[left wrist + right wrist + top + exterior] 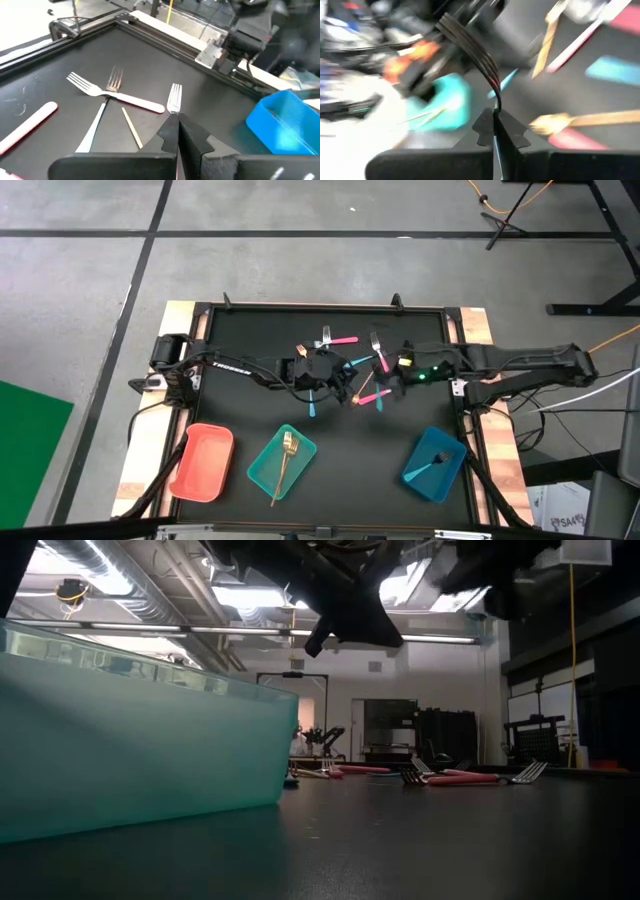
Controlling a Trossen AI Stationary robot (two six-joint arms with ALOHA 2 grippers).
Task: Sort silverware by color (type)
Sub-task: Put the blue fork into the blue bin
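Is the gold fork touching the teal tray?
Touching. The high view shows the gold fork lying in the teal tray, its handle sticking out over the rim.

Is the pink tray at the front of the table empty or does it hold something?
Empty. In the high view the pink tray shows only its bare bottom, while the teal tray holds a gold fork.

Grey concrete floor (90, 290) crossed by dark lines, a green mat (28, 445) at the left. Overhead, exposed ducts (120, 580) and bright strip lights (240, 595); white far wall (440, 680), dark cabinets (445, 735) against it.
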